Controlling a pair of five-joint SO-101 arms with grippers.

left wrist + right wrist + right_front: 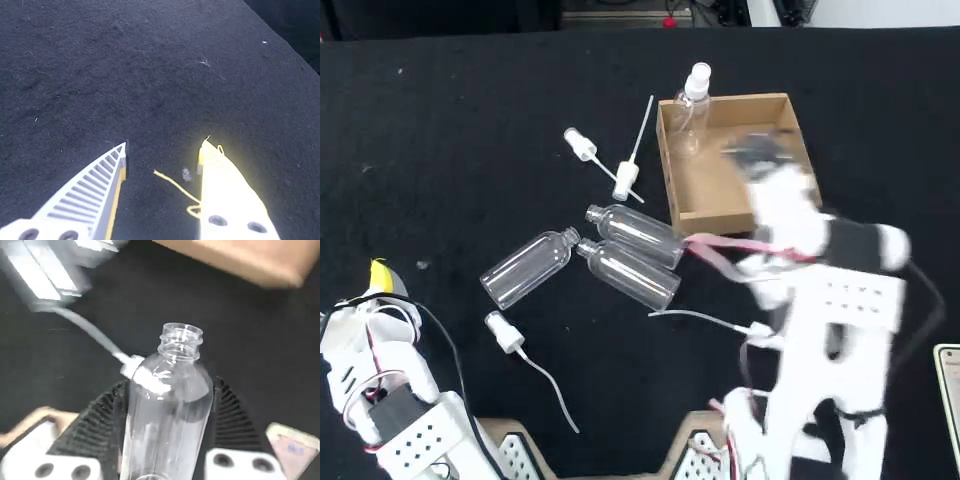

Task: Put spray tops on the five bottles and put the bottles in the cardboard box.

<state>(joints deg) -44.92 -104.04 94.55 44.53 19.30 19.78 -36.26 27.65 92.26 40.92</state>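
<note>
Motion blur smears the right arm (840, 310), which hides the near right corner of the cardboard box (720, 190). The base of the clear bottle (170, 410) runs off the picture's edge.

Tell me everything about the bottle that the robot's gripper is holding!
The bottle is clear, see-through plastic and looks empty. It has round shoulders and a short threaded neck, which is open with no spray top on it. The right gripper is shut on its body, with black ribbed fingers pressing both sides. The neck sticks out beyond the fingertips.
</note>
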